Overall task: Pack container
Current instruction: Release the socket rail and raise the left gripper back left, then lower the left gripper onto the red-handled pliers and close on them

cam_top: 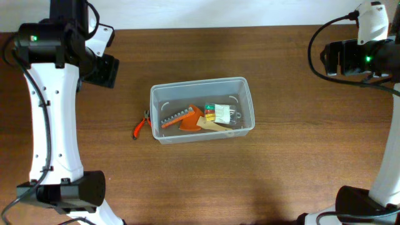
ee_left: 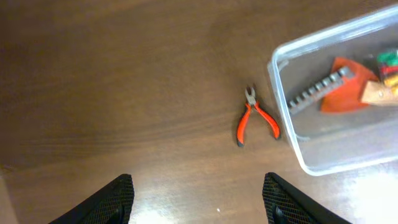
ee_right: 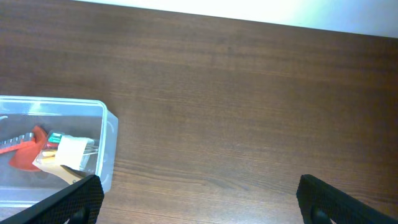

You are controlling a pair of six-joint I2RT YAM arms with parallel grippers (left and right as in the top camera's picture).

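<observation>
The clear rectangular container [cam_top: 245,87] sits mid-table. It also shows in the left wrist view [ee_left: 283,87] and the right wrist view [ee_right: 107,130]. Inside lie a grey toothed bar [cam_top: 176,116], an orange piece [cam_top: 189,123], a wooden-handled tool [cam_top: 215,126] and a small clear box of coloured bits [cam_top: 219,113]. Red-handled pliers [cam_top: 141,125] lie on the table just left of the container, as the left wrist view [ee_left: 256,118] shows. My left gripper [ee_left: 198,202] is open and empty, high at the far left. My right gripper [ee_right: 199,199] is open and empty, high at the far right.
The brown wooden table [cam_top: 300,169] runs to a white edge at the back [cam_top: 206,12]. The arm bases stand at the front left [cam_top: 62,194] and front right [cam_top: 356,203].
</observation>
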